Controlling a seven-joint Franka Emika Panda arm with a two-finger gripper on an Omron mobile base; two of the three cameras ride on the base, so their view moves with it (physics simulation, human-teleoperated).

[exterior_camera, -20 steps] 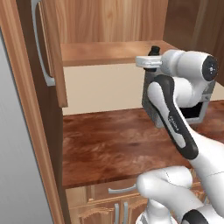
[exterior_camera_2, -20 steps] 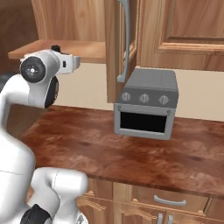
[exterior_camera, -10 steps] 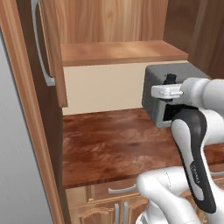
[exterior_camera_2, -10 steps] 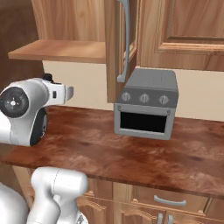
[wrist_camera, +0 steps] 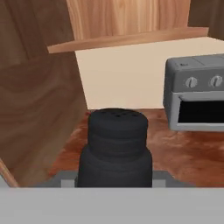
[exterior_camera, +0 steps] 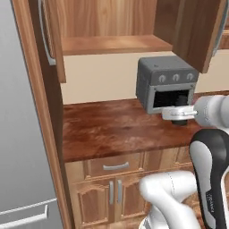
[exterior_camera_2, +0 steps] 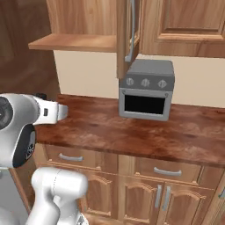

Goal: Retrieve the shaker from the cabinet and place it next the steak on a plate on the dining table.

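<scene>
One shaker (wrist_camera: 115,148) sits upright between our gripper (exterior_camera: 179,117) jaws, clamped by its body for carrying; the cabinet (wrist_camera: 131,37) shelf lies ahead.

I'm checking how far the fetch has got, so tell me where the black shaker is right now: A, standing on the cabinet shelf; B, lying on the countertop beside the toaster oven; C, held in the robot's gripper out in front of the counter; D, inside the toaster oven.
C: the hand view shows the shaker upright in the gripper, with the cabinet shelf behind it and the toaster oven off to one side.
</scene>
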